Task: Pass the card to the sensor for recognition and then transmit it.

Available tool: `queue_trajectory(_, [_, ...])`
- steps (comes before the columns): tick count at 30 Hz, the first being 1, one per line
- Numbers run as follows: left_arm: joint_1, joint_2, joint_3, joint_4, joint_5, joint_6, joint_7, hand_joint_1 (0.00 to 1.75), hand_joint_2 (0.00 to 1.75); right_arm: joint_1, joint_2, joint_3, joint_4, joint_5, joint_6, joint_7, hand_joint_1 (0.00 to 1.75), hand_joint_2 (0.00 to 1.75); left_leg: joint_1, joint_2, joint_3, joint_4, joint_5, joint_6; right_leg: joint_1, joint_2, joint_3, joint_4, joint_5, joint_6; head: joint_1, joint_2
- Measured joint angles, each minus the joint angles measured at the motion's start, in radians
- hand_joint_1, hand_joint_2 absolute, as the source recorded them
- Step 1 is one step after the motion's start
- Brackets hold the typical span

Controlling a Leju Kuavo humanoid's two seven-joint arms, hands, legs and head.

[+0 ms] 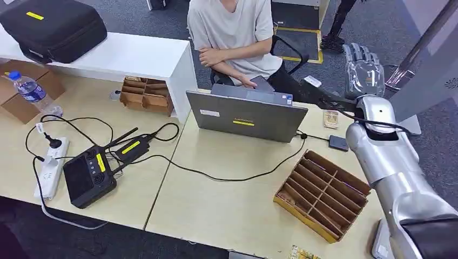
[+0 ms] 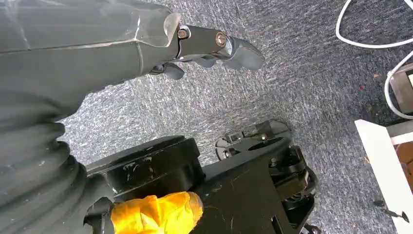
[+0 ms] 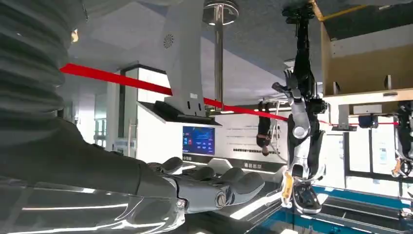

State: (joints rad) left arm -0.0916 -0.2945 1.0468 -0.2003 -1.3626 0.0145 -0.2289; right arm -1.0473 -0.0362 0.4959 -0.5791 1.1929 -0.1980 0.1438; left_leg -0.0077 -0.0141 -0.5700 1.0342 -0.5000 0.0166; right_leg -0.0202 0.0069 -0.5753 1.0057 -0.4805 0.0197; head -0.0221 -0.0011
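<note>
Beside the raised right hand [image 1: 365, 70], laptop [image 1: 246, 114], seated person [image 1: 235, 38].

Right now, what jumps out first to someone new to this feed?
The robot's right hand, raised past the table's far right edge, fingers extended and holding nothing. Next, the grey laptop mid-table with a seated person behind it, and the cardboard divider tray near the silver arm.

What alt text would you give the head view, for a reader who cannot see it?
The robot's silver right arm reaches up past the table's far edge, its right hand raised and holding nothing, fingers straight. On the table sit a grey laptop and a divided cardboard tray; a seated person faces the laptop.
</note>
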Motion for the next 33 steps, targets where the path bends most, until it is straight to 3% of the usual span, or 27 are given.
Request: queue_trajectory(33, [0.0, 0.0, 0.0, 0.0, 0.0, 0.0, 0.0, 0.0, 1.75, 0.0, 0.0, 0.0, 0.0, 0.0, 0.0, 0.0, 0.0, 1.75, 0.0, 0.0, 0.0, 0.0, 0.0, 0.0, 0.0, 0.0, 0.0, 0.0, 0.0, 0.0, 0.0, 0.0])
